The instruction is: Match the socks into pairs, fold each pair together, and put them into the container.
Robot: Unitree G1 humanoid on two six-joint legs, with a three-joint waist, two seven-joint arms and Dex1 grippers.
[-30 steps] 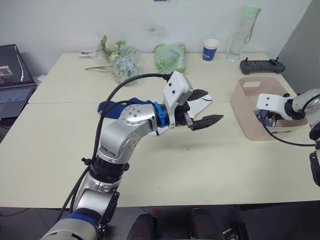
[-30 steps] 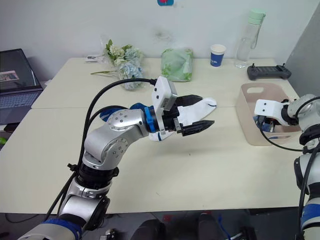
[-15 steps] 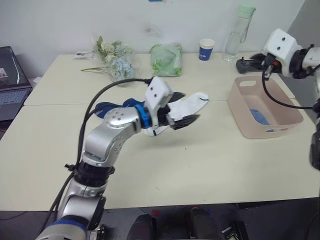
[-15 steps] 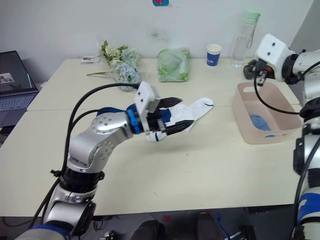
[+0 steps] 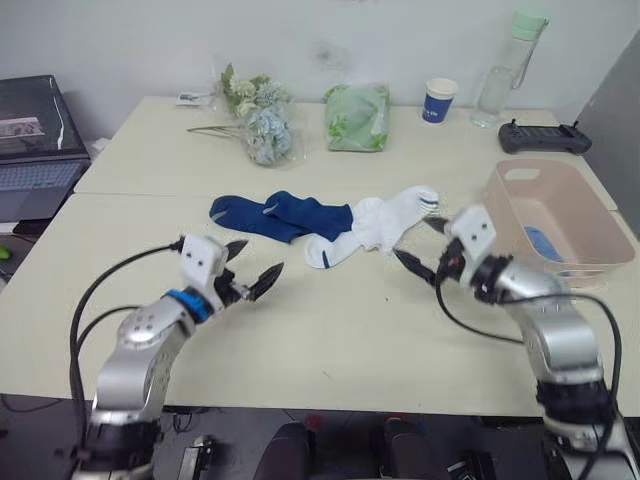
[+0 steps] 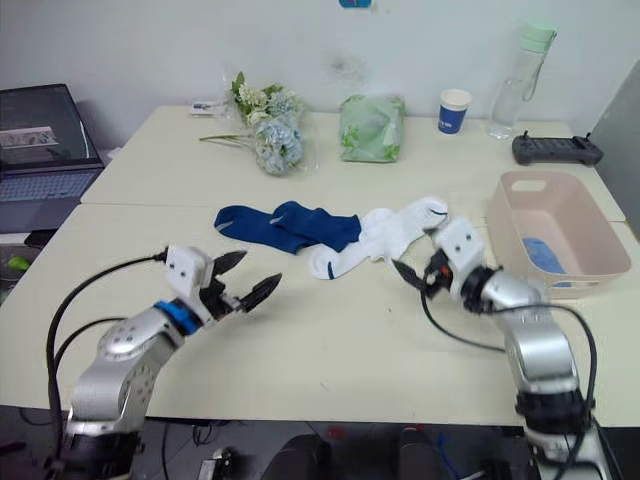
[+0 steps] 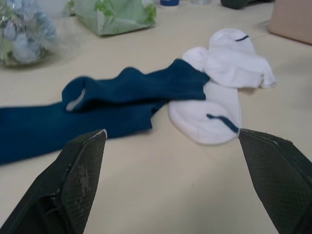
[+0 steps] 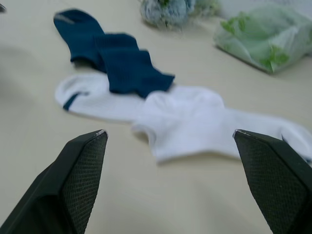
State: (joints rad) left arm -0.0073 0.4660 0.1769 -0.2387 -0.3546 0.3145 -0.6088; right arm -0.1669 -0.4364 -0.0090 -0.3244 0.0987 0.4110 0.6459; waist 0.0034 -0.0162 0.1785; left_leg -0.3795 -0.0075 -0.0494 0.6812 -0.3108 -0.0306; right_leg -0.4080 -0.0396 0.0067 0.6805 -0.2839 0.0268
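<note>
Both grippers low over the table, jaws wide and empty, socks lying between them.

From the head views, you have a smooth cream table [image 5: 330, 340] against a pale wall, with plenty of bare surface along the near edge. Your left gripper [image 5: 252, 268] and right gripper [image 5: 420, 245] hover apart, holding nothing. Two soft navy socks [image 5: 280, 215] overlap two ribbed white socks [image 5: 375, 225] mid-table; the rounded pink container [image 5: 590, 250] sits near the right edge with a light blue sock [image 5: 541, 242] inside. A laptop [image 5: 40, 150], flowers [image 5: 255, 120], green bag [image 5: 357, 103], paper cup [image 5: 437, 100], bottle [image 5: 512, 55] and controller [image 5: 545, 138] line the far side. In your left wrist view, the navy socks [image 7: 97, 107] lie ahead to the left. In your right wrist view, the white socks [image 8: 190, 119] lie between the spread fingers [image 8: 78, 185].
</note>
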